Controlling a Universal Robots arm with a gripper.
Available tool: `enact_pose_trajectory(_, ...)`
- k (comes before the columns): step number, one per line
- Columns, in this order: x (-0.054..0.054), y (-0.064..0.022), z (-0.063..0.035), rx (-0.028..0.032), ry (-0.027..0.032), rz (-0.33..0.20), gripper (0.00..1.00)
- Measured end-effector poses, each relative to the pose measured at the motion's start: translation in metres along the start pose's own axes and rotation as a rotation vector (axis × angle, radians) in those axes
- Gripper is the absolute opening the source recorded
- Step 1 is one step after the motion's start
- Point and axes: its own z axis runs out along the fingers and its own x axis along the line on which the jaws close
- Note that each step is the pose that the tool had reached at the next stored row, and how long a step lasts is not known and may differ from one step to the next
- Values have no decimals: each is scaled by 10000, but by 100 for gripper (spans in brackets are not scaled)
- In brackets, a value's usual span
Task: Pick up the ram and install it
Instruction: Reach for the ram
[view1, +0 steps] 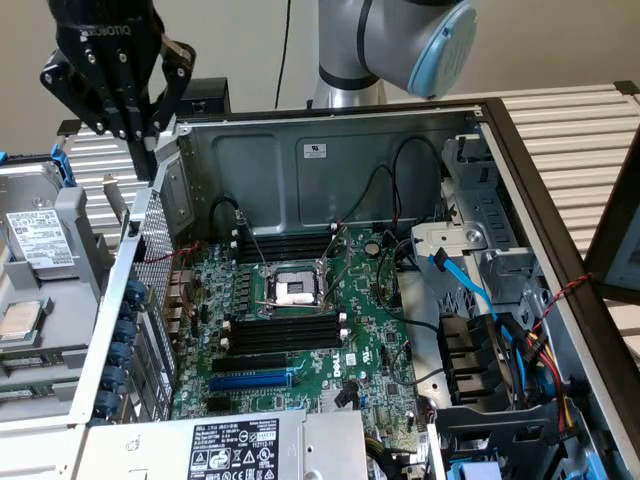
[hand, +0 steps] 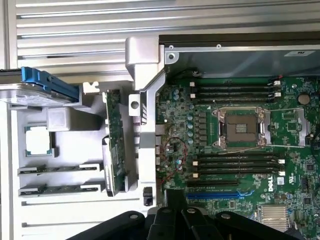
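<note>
End effector (view1: 140, 140) above case wall (view1: 152, 235); grip state indeterminable. Ram (hand: 114, 145) judged light, stiff, fragile; best held by long edges.

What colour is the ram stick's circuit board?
The ram is green; the wrist view shows it best.

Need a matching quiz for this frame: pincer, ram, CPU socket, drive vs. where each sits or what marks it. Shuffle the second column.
Column 1
1. pincer
2. ram
3. CPU socket
4. drive

Column 2
A. between two banks of black slots
B. green, in the grey tray
C. carries a blue bracket
D. above the case wall, at the exterior view's left

Pairs: 1-D, 2-B, 3-A, 4-C
</note>
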Motion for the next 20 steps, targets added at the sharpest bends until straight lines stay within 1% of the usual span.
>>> enact_pose_trajectory(2, 90, -7, 16, 7, 13, -1, 10)
enact_pose_trajectory(4, 179, -15, 36, 27, 32, 0, 10)
enact_pose_trajectory(9, 406, -33, 88, 85, 76, 2, 10)
enact_pose_trajectory(14, 630, -52, 144, 143, 108, 3, 10)
enact_pose_trajectory(17, 769, -64, 182, 176, 123, 5, 10)
enact_pose_trajectory(20, 903, -76, 233, 192, 122, 4, 10)
